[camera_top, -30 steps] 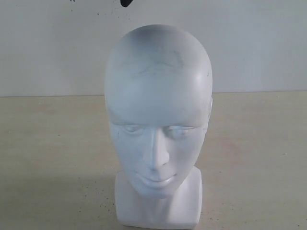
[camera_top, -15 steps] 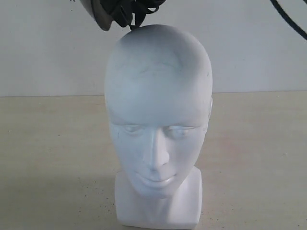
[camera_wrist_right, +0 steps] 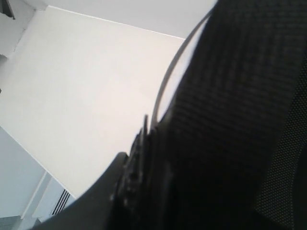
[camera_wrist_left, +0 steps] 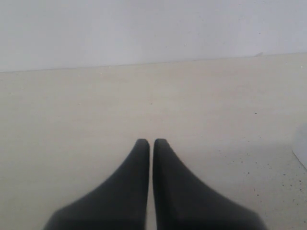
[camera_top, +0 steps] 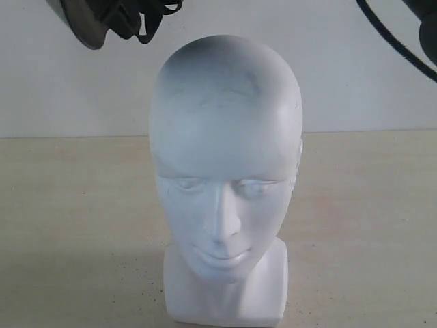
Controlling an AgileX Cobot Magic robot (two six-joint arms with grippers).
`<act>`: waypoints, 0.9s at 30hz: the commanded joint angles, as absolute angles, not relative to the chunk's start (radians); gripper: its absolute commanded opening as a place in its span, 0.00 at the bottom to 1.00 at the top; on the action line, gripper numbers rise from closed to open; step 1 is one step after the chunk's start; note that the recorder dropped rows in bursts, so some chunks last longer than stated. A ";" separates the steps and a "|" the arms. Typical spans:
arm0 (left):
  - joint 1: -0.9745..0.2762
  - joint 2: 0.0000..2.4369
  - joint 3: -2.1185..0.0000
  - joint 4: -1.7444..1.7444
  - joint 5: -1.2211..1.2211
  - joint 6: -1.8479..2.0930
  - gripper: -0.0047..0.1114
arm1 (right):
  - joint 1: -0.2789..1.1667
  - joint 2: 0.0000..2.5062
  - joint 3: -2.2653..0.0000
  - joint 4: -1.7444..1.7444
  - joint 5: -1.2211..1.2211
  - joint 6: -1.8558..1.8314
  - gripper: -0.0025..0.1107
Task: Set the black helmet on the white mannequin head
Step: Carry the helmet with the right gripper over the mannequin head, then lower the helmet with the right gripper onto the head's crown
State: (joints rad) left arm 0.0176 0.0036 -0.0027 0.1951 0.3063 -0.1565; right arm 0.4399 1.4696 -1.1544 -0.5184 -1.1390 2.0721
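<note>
The white mannequin head (camera_top: 224,171) stands upright in the middle of the exterior view, facing the camera, its crown bare. Only the lower edge of the black helmet (camera_top: 83,24) shows, up at the top left of that view: a smoky visor with black straps (camera_top: 142,19) dangling beside it, higher than the crown and left of it. In the right wrist view the helmet's black mesh lining (camera_wrist_right: 240,120) fills most of the frame, and my right gripper (camera_wrist_right: 136,165) is shut on its rim. My left gripper (camera_wrist_left: 151,143) hovers shut over the table with nothing between its fingers.
A beige speckled table (camera_top: 75,205) runs back to a plain white wall (camera_top: 68,89). A black cable (camera_top: 386,37) and part of the right arm cross the top right corner of the exterior view. A white edge (camera_wrist_left: 301,148) shows at the side of the left wrist view.
The helmet's visor and straps came in over the head's crown, then shifted left. The right arm's cable entered at the top right and moved further in. The head has not moved.
</note>
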 commanded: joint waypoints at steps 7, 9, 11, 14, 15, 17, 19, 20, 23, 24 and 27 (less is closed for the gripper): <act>0.012 0.000 0.000 0.200 0.307 -0.156 0.08 | 0.441 1.443 -1.109 -0.458 -1.221 2.033 0.02; 0.012 0.000 0.000 0.200 0.307 -0.156 0.08 | 0.441 1.443 -1.076 -0.455 -1.221 2.042 0.02; 0.012 0.000 0.000 0.200 0.307 -0.156 0.08 | 0.441 1.439 -1.053 -0.450 -1.221 2.039 0.02; 0.012 0.000 0.000 0.200 0.307 -0.156 0.08 | 0.441 1.436 -1.033 -0.457 -1.221 2.039 0.02; 0.012 0.000 0.000 0.200 0.307 -0.156 0.08 | 0.441 1.436 -1.028 -0.457 -1.221 2.039 0.02; 0.012 0.000 0.000 0.200 0.307 -0.156 0.08 | 0.441 1.428 -1.020 -0.455 -1.221 2.021 0.02; 0.012 0.000 0.000 0.200 0.307 -0.156 0.08 | 0.441 1.416 -1.011 -0.455 -1.221 2.002 0.02; 0.012 0.000 0.000 0.200 0.307 -0.156 0.08 | 0.441 1.407 -1.006 -0.455 -1.221 1.997 0.02; 0.012 0.000 0.000 0.200 0.307 -0.156 0.08 | 0.441 1.387 -0.975 -0.457 -1.221 1.981 0.02; 0.012 0.000 0.000 0.200 0.307 -0.156 0.08 | 0.441 1.380 -0.962 -0.455 -1.221 1.976 0.02; 0.012 0.000 0.000 0.200 0.307 -0.156 0.08 | 0.441 1.358 -0.922 -0.441 -1.221 1.954 0.02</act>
